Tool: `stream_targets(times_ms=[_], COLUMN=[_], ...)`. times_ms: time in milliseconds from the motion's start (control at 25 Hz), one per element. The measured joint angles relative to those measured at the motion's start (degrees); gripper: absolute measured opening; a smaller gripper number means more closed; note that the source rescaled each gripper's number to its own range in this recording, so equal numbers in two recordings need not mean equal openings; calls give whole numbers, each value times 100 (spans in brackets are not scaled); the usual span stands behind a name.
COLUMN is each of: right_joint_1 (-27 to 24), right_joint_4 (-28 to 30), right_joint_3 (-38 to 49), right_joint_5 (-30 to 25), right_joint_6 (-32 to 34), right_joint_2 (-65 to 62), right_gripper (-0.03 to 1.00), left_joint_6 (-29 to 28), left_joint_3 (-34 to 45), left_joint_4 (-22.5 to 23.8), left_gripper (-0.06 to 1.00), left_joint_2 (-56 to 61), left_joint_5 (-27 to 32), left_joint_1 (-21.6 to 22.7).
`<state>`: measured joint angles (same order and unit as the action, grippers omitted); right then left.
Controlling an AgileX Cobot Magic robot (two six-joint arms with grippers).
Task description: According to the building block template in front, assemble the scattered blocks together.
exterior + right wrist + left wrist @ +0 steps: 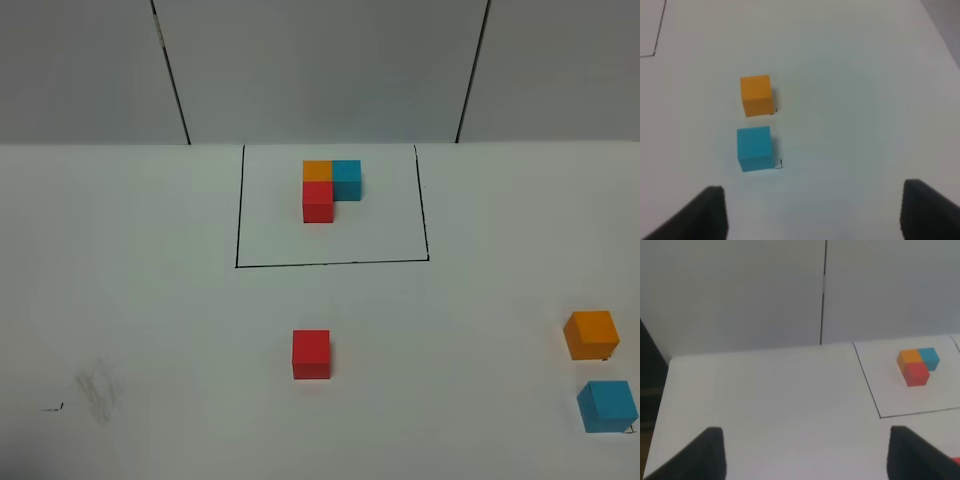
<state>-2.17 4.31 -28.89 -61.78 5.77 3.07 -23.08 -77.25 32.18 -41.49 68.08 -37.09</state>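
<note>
At right gripper (817, 215): spread wide, empty, hovering above the table (865, 100).
step (judged): first pick, probably blue block (755, 148), closest to the fingertips.
how to do it well: centre over the cube, square the jaws to two opposite faces, descend straight, close only when straddling it evenly. Avoid nudging orange block (756, 95) just beside it, with only a small gap to work in.
blue block vs right gripper: ahead of the fingers, offset toward one of them, not yet between them.
orange block: next out beyond blue, not touching it. Near the table's right edge in the high view, same as blue.
left gripper (810, 460): likewise spread and empty, over bare table.
red block (311, 354): mid-table, alone, well apart from the other two.
template (330, 188): farthest back, inside black frame (330, 264). Orange behind red, blue right of orange; copy that L.
</note>
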Motion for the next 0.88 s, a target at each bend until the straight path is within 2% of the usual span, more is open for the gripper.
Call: stream_targets(times_ms=[160, 360, 480, 640, 680, 760, 880], right_joint_1=[0, 0, 0, 0, 0, 0, 0], right_joint_4=[0, 0, 0, 0, 0, 0, 0], right_joint_3=[0, 0, 0, 0, 0, 0, 0], right_joint_5=[0, 0, 0, 0, 0, 0, 0], right_joint_6=[0, 0, -6, -6, -6, 0, 0], right_joint_2=[0, 0, 0, 0, 0, 0, 0], right_gripper=[49, 49, 49, 49, 49, 49, 49], left_joint_6=[-61, -597, -784, -744, -581, 106, 1467], left_joint_3=[889, 1703, 2082, 2422, 2470, 2560, 2724], left_joint_4=[131, 421, 435, 308, 201, -141, -1068], left_gripper=[61, 61, 61, 61, 61, 61, 61], left_joint_2=[711, 1657, 2198, 2713, 2783, 2885, 2891], left_joint_5=[0, 0, 0, 0, 0, 6, 6], left_joint_1=[0, 0, 0, 0, 0, 0, 0])
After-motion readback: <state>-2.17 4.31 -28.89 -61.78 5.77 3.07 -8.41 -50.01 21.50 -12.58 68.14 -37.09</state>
